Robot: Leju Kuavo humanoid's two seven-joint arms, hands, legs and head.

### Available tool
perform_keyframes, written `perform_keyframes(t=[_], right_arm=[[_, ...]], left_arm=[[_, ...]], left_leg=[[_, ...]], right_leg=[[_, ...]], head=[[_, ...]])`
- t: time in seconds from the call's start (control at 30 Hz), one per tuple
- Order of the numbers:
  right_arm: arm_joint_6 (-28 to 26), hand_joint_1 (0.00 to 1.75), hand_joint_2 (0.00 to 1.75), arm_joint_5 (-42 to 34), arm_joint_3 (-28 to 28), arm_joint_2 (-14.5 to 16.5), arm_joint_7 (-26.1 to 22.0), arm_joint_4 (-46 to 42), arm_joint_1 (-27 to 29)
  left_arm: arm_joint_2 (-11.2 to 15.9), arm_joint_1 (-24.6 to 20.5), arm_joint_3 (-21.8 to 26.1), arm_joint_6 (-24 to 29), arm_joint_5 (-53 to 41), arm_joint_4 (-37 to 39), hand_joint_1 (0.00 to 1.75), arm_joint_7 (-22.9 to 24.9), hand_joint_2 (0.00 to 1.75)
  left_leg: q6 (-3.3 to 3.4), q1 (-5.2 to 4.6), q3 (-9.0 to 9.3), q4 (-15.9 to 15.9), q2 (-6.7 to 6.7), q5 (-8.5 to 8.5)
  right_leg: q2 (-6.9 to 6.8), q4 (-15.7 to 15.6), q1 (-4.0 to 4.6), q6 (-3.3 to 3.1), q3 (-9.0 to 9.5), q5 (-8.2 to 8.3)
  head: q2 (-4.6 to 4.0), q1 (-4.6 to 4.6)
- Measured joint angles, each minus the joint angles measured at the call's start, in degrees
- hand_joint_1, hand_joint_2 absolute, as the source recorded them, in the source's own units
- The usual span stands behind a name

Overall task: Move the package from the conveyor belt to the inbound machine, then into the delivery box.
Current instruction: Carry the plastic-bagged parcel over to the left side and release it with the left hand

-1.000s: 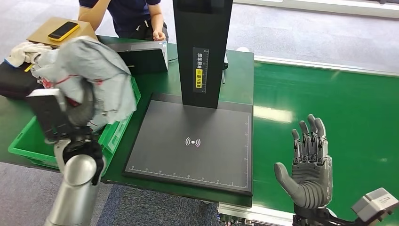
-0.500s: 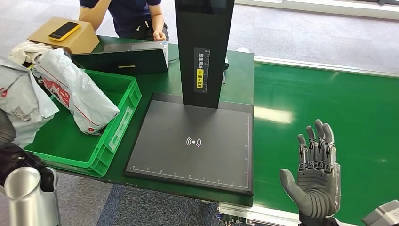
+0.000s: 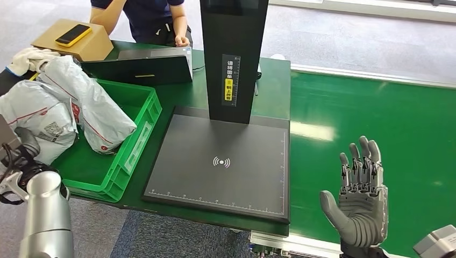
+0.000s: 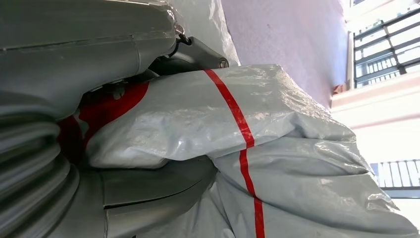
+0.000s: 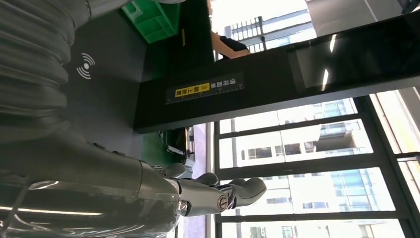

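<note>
Overall, the green table [image 3: 269, 86] carries a flat dark scanner pad [image 3: 220, 161] with a white wireless mark at its centre, and a tall black column [image 3: 232, 59] with a yellow-and-white label rises from the pad's far edge. To the pad's left sits a green plastic crate [image 3: 129, 148] holding a white bag with red print [image 3: 91, 105], which lies slanted across the crate floor. Beyond the crate are a dark laptop-like device [image 3: 145, 67], a cardboard box [image 3: 80, 43] with a yellow phone [image 3: 72, 35] on top, and a bundle of white cloth [image 3: 29, 56] at the far left. A person [image 3: 145, 19] in dark clothing stands at the table's far side, one fist resting near the edge. The green conveyor belt [image 3: 376, 118] runs along the right of the table. The grey package with a red stripe [image 3: 35, 121] is at the crate's left edge, overlapping its rim, above the left arm [image 3: 43, 215]. In the left wrist view the left hand [image 4: 148, 49] has its thumb and fingers clamped on the package, which bulges between them. The right hand [image 3: 360, 196] is raised over the near edge of the belt, palm facing inward, fingers upright, apart and holding nothing.
</note>
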Motion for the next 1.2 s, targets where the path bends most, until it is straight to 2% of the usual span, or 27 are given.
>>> perform_keyframes(t=[0.3, 0.67, 0.73, 0.8, 0.87, 1.2], right_arm=[[-0.34, 0.0, 1.75, -0.33, 0.88, -0.31, 0.26, 0.14, -0.69], [0.24, 0.0, 1.75, -1.24, 0.95, -0.84, 0.17, 0.73, -1.08], [0.24, 0.0, 1.75, -1.32, 0.95, -0.91, 0.1, 0.84, -1.15], [0.22, 0.0, 1.75, -1.36, 0.93, -1.03, 0.05, 0.93, -1.2], [0.22, 0.0, 1.75, -1.36, 0.92, -1.13, 0.04, 1.0, -1.22], [0.22, 0.0, 1.75, -1.42, 0.62, -1.2, -0.18, 1.39, -1.62]], left_arm=[[0.3, -5.8, -4.1, -0.13, -3.79, 6.95, 1.75, 0.5, 1.75], [0.24, -8.36, -11.55, -2.51, -6.62, 8.12, 1.75, 1.88, 1.75], [0.21, -8.81, -12.69, -2.88, -6.87, 8.33, 1.12, 2.37, 1.75], [0.18, -9.27, -13.59, -3.36, -6.96, 8.65, 0.24, 2.73, 1.75], [0.14, -9.79, -14.3, -3.87, -6.89, 9.16, 0.0, 2.95, 1.75], [-0.34, -11.63, -16.23, -4.42, -1.58, 10.83, 0.0, 0.86, 1.75]], left_leg=[[0.0, 0.0, 0.0, 0.02, -0.01, 0.01], [0.0, 0.0, -0.04, 0.03, -0.01, 0.01], [0.0, 0.0, -0.04, 0.03, -0.01, 0.01], [0.0, 0.0, -0.04, 0.03, -0.01, 0.01], [0.0, 0.0, -0.03, 0.03, -0.01, 0.01], [0.0, 0.0, -0.03, 0.03, 0.0, 0.01]], right_leg=[[-0.02, 0.0, 0.01, 0.01, 0.02, 0.03], [-0.01, 0.0, 0.01, 0.01, -0.03, 0.03], [-0.01, 0.0, 0.01, 0.01, -0.03, 0.03], [-0.01, 0.0, 0.01, 0.01, -0.02, 0.03], [-0.01, 0.0, 0.01, 0.01, -0.02, 0.03], [-0.01, 0.0, 0.01, 0.01, -0.02, 0.03]], head=[[0.0, -0.01], [0.0, -0.01], [-0.01, 0.0], [0.0, 0.01], [0.01, 0.01], [0.0, 0.0]])
